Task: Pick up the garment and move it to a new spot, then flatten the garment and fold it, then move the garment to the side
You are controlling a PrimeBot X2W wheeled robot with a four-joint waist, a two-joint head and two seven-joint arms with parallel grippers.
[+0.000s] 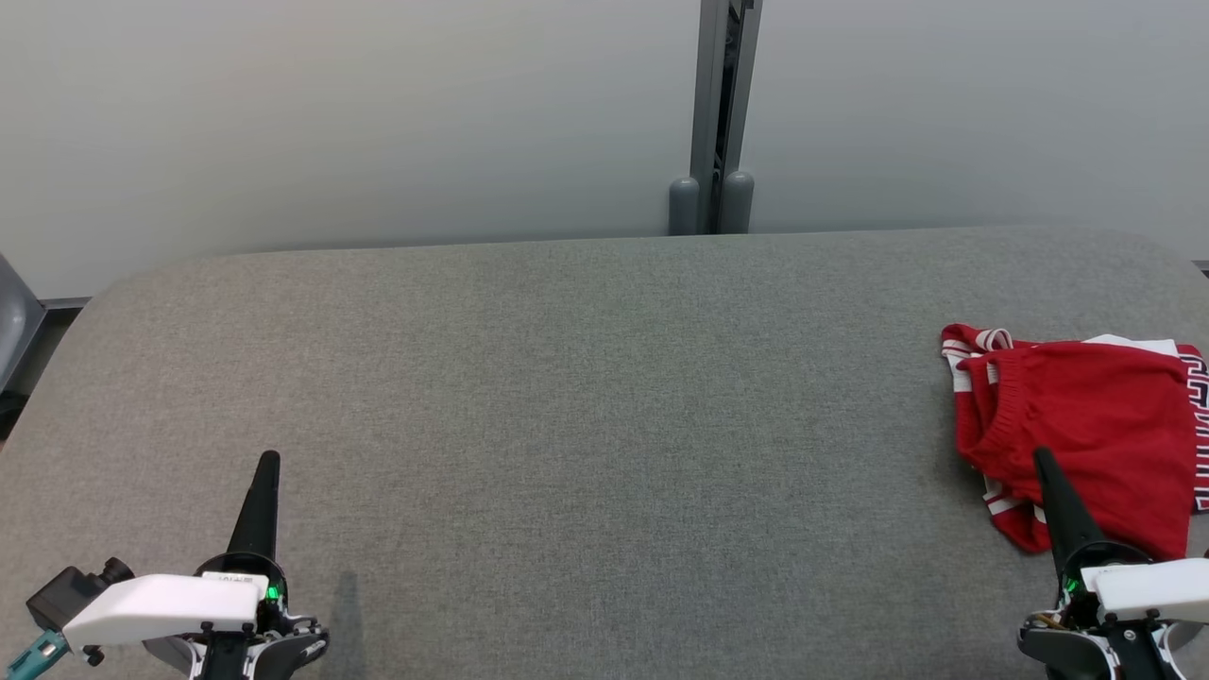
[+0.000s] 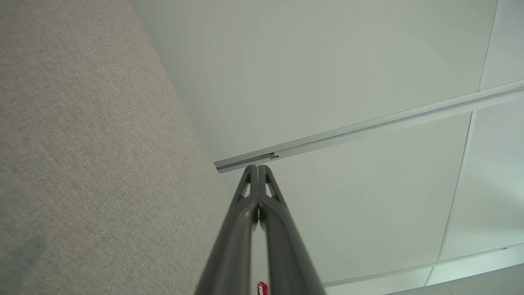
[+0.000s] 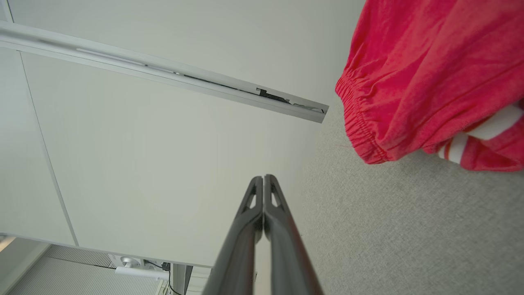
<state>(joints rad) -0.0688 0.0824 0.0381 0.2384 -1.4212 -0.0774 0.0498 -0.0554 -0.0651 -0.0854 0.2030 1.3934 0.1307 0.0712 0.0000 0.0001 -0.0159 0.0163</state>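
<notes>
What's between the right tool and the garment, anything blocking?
Nothing visible. The right tool, shut, sits right by the near edge of the red garment at the right end of the grey table. The right wrist view has bare tabletop between them. Nothing visible blocks moving it leftward either.

Before me is a table (image 1: 586, 397) covered in grey woven fabric, with rounded far corners. One thing lies on it, far to my right: the garment (image 1: 1086, 425). It is red, with white stripes at its edges and a gathered elastic band turned toward the middle of the table. It lies rumpled, loosely doubled over itself, and runs past the right edge of my head view. My right wrist view shows the band resting on the fabric.
</notes>
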